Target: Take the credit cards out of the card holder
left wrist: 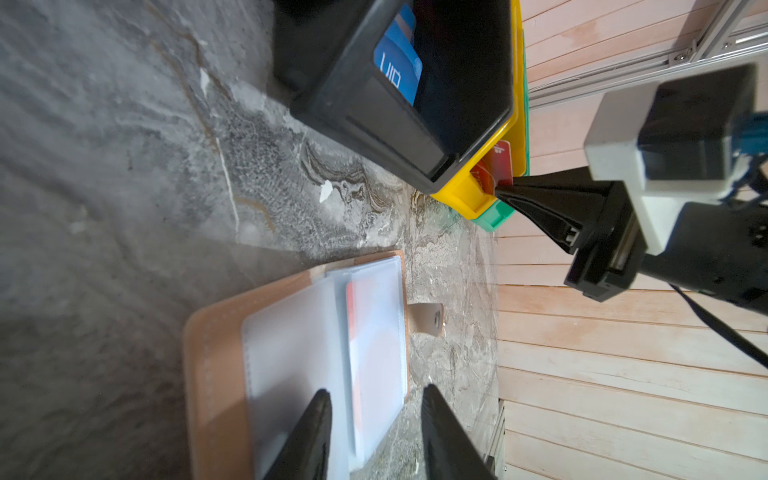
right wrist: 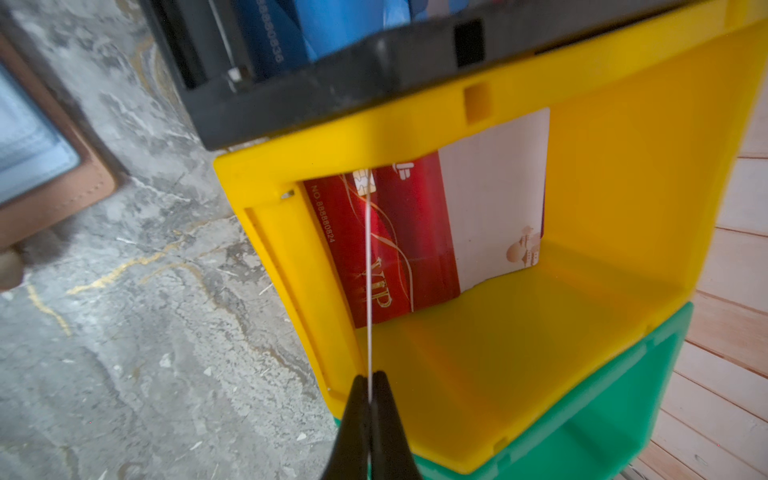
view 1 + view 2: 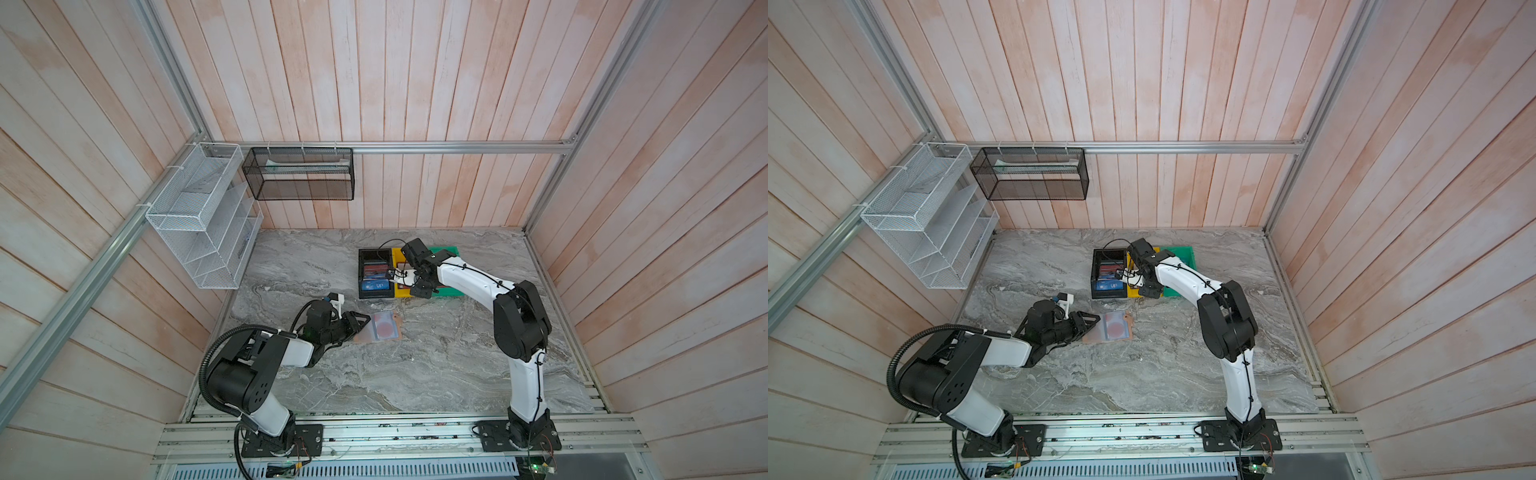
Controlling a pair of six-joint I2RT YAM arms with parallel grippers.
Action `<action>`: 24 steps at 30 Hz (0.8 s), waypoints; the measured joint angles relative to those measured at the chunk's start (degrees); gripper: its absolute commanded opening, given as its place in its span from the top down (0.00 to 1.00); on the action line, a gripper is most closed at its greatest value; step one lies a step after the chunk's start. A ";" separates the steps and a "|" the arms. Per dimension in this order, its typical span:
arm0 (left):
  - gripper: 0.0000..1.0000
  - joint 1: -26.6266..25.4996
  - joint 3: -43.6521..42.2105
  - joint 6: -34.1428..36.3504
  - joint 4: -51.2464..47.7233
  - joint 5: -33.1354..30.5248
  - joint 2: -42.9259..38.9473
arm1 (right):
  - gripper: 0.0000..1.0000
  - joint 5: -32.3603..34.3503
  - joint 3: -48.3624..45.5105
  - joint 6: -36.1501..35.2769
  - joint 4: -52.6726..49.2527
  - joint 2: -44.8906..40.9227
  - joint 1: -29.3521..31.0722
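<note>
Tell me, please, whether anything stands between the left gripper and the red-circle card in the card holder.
Only its clear sleeve covers the red-circle card in the card holder; nothing else lies between it and the open left gripper.

Open tan card holder (image 1: pixel 216 357), card (image 1: pixel 376 357) inside

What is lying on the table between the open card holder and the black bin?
Only bare marble tabletop lies between the card holder and the black bin; both top views and the left wrist view show it.
</note>
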 measured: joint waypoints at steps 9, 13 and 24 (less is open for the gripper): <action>0.62 0.09 0.52 0.02 -0.02 0.13 0.24 | 0.76 1.16 3.28 -1.05 0.92 2.29 -0.17; 0.62 0.44 0.55 0.02 -0.04 0.13 0.48 | 0.75 1.86 9.18 -1.27 1.53 6.05 -0.72; 0.62 0.74 0.55 0.09 -0.07 0.09 0.52 | 0.74 2.01 20.31 0.74 0.04 11.34 -2.84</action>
